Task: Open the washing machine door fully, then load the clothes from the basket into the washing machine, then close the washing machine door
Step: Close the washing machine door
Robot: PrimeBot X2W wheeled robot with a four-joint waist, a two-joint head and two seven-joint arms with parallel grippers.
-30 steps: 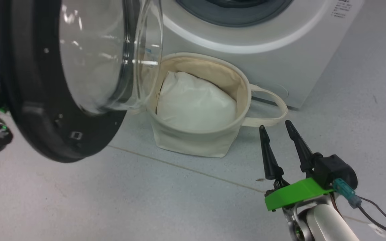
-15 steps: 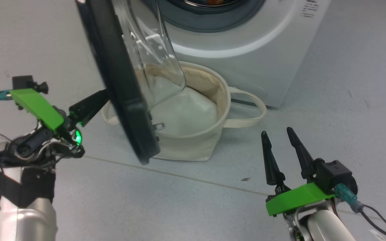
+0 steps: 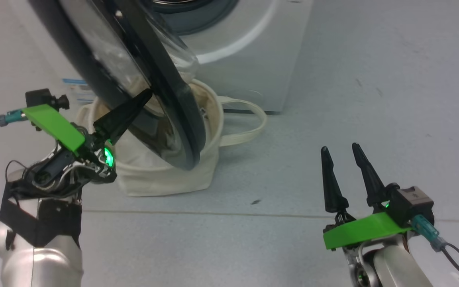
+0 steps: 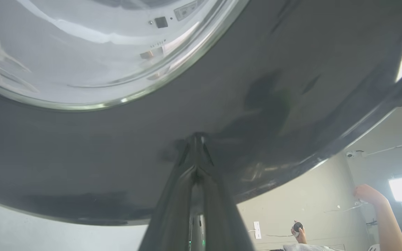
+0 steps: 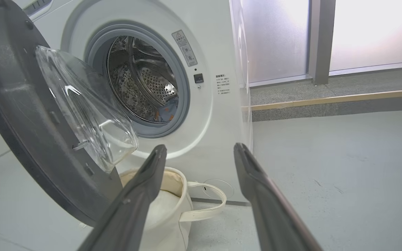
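Observation:
The glossy black washing machine door (image 3: 177,127) hangs partly swung over the cream basket (image 3: 165,181), outer face toward me. My left gripper (image 3: 146,95) is shut, its tips pressed against that black face (image 4: 291,69) just below the glass; the left wrist view shows the tips (image 4: 196,136) touching it. The white washing machine (image 5: 209,115) stands with its drum showing, and blue clothes (image 5: 168,108) with orange lie inside. Below it the basket (image 5: 169,223) holds a white bundle (image 5: 161,205). My right gripper (image 3: 343,149) hovers open and empty over the floor, right of the basket.
Grey floor stretches wide to the right of the machine (image 3: 261,59). A raised kerb (image 5: 326,101) and frosted windows run behind it. A person's hand (image 4: 366,193) reaches up at the far wall in the left wrist view.
The door has swung from wide open toward the machine, my shut left gripper following against its outer face. The head camera has turned too. The right gripper has stayed open but moved a little.

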